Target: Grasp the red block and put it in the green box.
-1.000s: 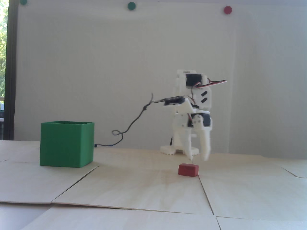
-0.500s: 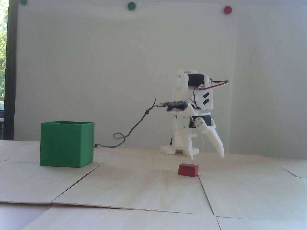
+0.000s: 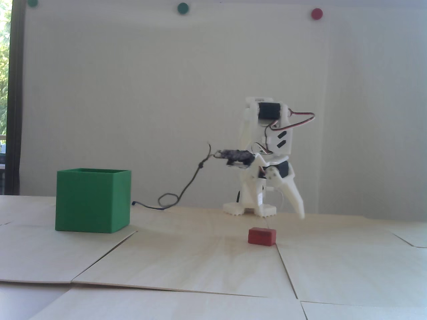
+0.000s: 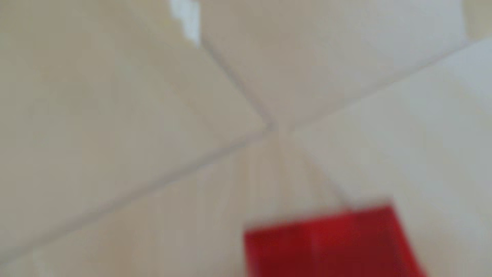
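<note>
red block (image 3: pixel 262 236) on table, below open-jawed pincer (image 3: pixel 283 216)

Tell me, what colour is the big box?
Plain green box, clearest in the fixed view.

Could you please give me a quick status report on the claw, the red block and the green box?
Claw open, empty, above and behind red block. Block on table, untouched. Green box off to the left in fixed view; path looks clear.

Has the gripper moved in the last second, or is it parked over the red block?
Yes. In the fixed view the gripper has opened wide, its movable finger swinging right of the red block, which stays put beside the floor seam.
</note>
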{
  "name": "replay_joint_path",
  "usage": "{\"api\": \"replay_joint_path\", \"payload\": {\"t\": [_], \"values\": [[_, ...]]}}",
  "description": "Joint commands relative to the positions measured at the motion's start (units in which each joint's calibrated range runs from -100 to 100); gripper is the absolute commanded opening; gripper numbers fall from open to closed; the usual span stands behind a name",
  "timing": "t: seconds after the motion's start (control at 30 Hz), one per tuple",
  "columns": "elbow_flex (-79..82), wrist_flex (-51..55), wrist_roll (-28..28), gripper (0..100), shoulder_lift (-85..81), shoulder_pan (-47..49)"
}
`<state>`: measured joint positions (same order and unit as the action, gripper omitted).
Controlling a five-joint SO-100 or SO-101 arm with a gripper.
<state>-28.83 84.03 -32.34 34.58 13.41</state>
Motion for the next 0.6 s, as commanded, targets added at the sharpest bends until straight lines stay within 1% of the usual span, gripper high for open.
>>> {"api": "replay_joint_path", "payload": {"t": [0.0, 0.2, 0.33, 0.5, 0.57], "values": [[-4.98, -8.48, -0.04, 36, -1.61, -0.34], [-4.8, -14.3, -0.04, 36, -1.46, -0.34], [-4.45, -14.47, -0.04, 36, -1.3, -0.34], [-5.87, -14.55, 0.12, 36, 2.65, -0.34], [-8.88, -14.55, 1.63, 36, 4.62, -0.34]]}}
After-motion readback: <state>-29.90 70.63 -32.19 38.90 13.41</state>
